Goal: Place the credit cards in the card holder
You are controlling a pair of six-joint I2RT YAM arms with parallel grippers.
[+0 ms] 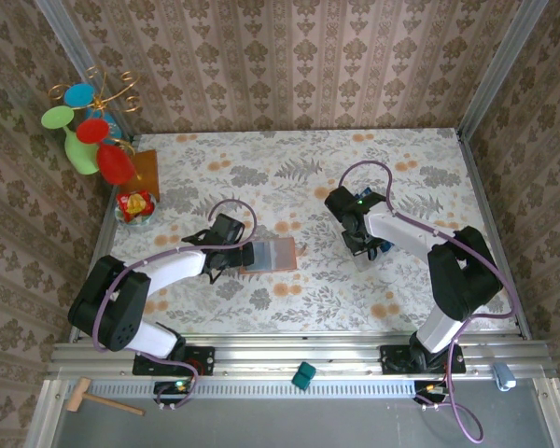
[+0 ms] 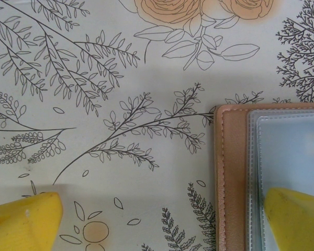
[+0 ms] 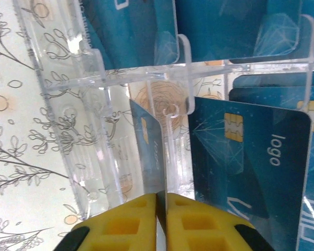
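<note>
The left hand (image 1: 226, 245) stands wide open and grips nothing. In its wrist view, one yellow fingertip (image 2: 23, 219) hangs over the bare flowered surface (image 2: 94, 78). The other fingertip (image 2: 295, 217) is over the card holder (image 2: 231, 172); whether it touches cannot be told. The card holder lies open and flat under that side of the hand, showing a pinkish-brown stitched border and a clear pocket over grey-blue lining. From above, the card holder (image 1: 271, 254) lies just ahead of the left hand, partly beneath it.

The right hand (image 3: 162, 209) is closed, its two yellow pads pressed together on the gripped card (image 3: 153, 157). This blue card is seen edge-on, rising straight ahead from between the pads. It stands inside the clear tray (image 3: 73, 78), close beside one of the tray's upright dividers. The other credit cards (image 3: 246, 157) sit in the same tray. One lies face-on just beside the pads, with a gold chip and the word "logo". More lie ahead of the hand, past the cross divider. From above, the right hand (image 1: 362, 241) is directly over the tray, well apart from the card holder.
</note>
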